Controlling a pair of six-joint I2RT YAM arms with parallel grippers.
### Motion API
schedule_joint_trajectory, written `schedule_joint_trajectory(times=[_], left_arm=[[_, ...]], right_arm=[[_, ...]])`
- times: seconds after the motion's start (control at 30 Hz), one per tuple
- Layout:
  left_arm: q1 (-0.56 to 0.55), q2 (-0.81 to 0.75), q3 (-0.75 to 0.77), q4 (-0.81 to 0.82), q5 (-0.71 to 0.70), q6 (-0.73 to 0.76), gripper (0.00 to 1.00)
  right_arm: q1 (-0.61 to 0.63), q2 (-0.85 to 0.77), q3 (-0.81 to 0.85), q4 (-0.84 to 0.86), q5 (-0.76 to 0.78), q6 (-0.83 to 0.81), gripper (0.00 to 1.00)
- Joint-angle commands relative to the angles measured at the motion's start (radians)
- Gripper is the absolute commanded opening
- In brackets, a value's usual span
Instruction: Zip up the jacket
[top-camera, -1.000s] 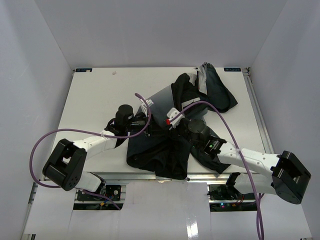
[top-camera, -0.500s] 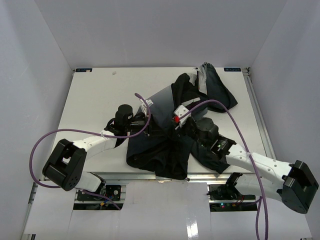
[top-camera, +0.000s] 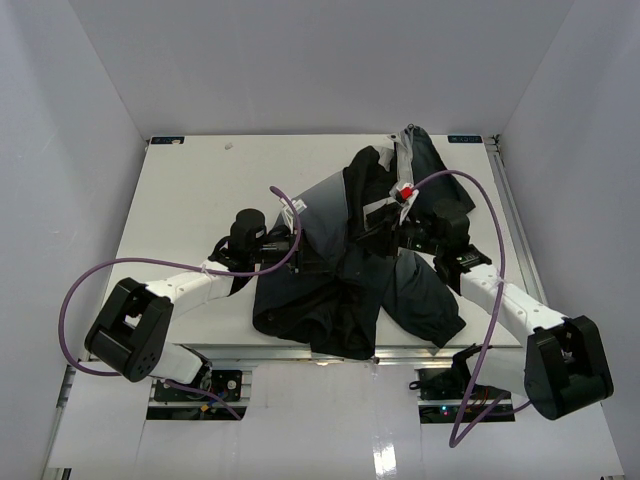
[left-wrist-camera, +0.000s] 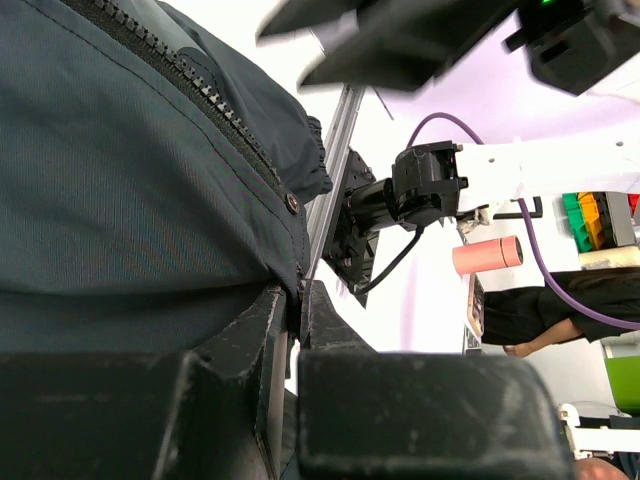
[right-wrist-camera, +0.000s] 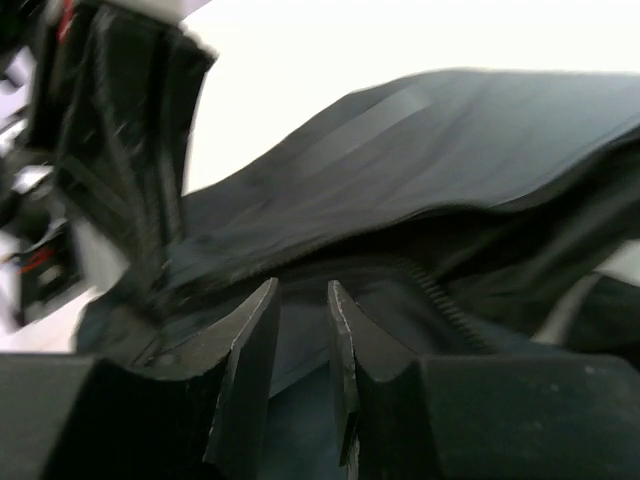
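Observation:
The dark jacket (top-camera: 320, 305) lies crumpled over the table's middle and right, with a lighter grey panel (top-camera: 325, 195) turned up. My left gripper (top-camera: 292, 248) is shut on the jacket's front edge (left-wrist-camera: 285, 280), just below a snap button (left-wrist-camera: 291, 203) and the zipper teeth (left-wrist-camera: 200, 110). My right gripper (top-camera: 378, 218) hovers over the upper part of the jacket near the collar. In the right wrist view its jaws stand a little apart (right-wrist-camera: 300, 292) with nothing between them. Dark fabric and a line of zipper teeth (right-wrist-camera: 440, 300) lie just beyond the fingertips.
The white table (top-camera: 190, 190) is walled at left, back and right. Purple cables (top-camera: 280, 200) loop above both arms. A jacket sleeve (top-camera: 440, 185) bunches at the back right. The jacket's hem (top-camera: 340, 345) hangs at the front edge.
My right gripper turned nearly in place over the jacket, and its jaws parted. The left gripper kept its hold and place.

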Motion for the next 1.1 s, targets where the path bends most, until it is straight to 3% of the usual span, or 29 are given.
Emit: schedule_joint_trajectory(times=[0.0, 0.53, 1.07], left_arm=[[-0.002, -0.026, -0.005, 0.031, 0.036, -0.007, 0.00], [-0.002, -0.022, -0.008, 0.034, 0.035, -0.008, 0.00], [-0.002, -0.016, -0.008, 0.034, 0.034, -0.008, 0.00]], right_arm=[[-0.004, -0.003, -0.045, 0.208, -0.213, 0.121, 0.36], [0.001, 0.041, -0.108, 0.370, -0.265, 0.173, 0.48], [0.050, 0.163, -0.060, 0.396, -0.218, 0.144, 0.48]])
